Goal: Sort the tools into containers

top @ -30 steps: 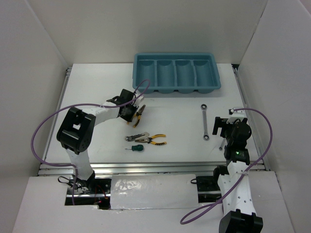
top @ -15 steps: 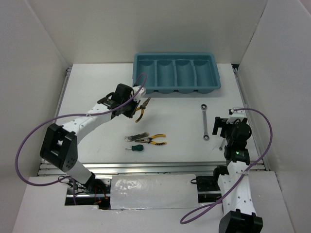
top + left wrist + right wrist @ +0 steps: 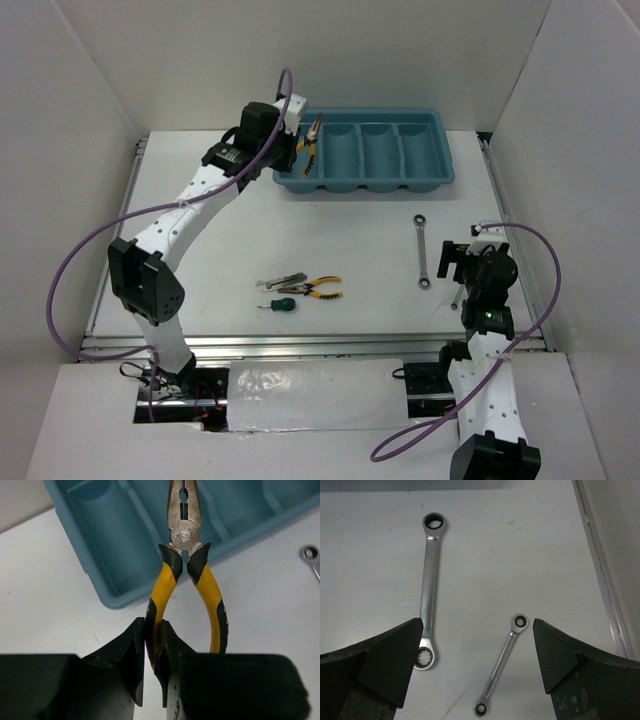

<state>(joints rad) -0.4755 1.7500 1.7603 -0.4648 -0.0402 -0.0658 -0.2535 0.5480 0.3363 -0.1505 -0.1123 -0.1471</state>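
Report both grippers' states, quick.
Left gripper: closed on one handle of the yellow-handled pliers.
Right gripper: open, holding nothing.

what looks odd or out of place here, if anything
Only the grip: the left gripper pinches just one handle of the yellow-handled pliers, so they sit off-centre in it, head over the teal tray. Nothing else stands out.

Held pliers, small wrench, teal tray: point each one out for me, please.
Held pliers (image 3: 185,535), left wrist view, on the pivot rivet.
Small wrench (image 3: 501,665), right wrist view, on the middle of its shaft.
Teal tray (image 3: 380,185), top external view, on its near wall.
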